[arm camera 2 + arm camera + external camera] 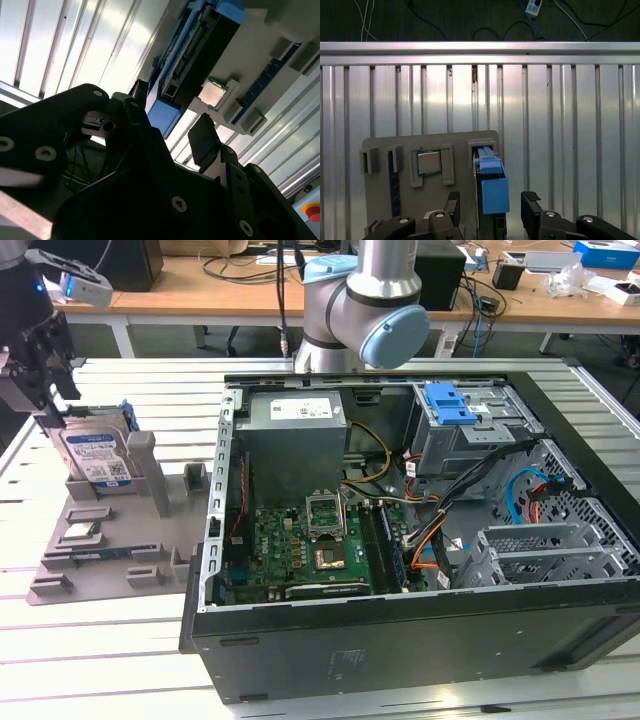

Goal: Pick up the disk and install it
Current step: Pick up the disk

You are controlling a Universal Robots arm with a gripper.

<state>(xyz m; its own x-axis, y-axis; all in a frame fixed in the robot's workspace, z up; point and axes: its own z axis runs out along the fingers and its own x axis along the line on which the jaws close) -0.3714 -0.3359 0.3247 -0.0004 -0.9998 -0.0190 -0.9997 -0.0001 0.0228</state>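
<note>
Slatted metal surface (120, 640), exterior view: grey holder (110, 550) beside open computer case (400, 630). The disk (95, 455) stands on edge in the holder, with the tool (55, 410) just above it. Second wrist view: tool (172, 112) released, disk (200, 45) edge between fingers. First wrist view: tool (491, 202) straddles disk (492, 185), gaps both sides.

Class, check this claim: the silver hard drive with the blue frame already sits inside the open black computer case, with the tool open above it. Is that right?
Not quite. The exterior view shows the silver hard drive with the blue frame standing upright in the grey plastic fixture, outside the open black computer case. The tool is open above it.
</note>
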